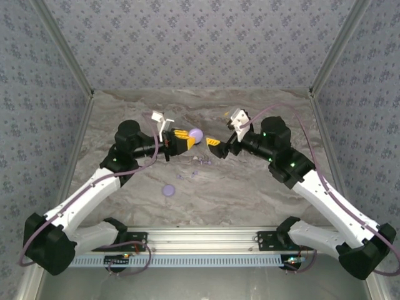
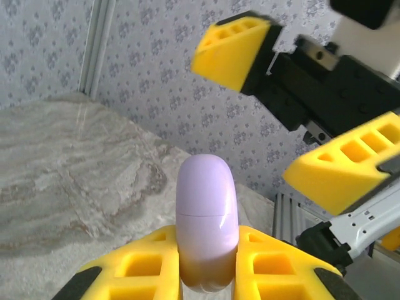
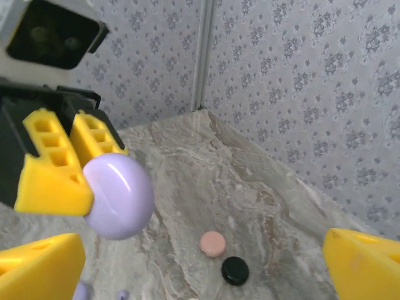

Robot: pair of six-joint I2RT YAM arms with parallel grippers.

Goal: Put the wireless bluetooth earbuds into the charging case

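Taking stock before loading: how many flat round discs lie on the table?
3: a lavender disc alone, left of centre; a pink disc and a black disc side by side. Others may be hidden.

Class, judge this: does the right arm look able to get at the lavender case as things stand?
Probably yes: the right gripper is open and faces the case, which the left gripper holds up; nothing lies between.
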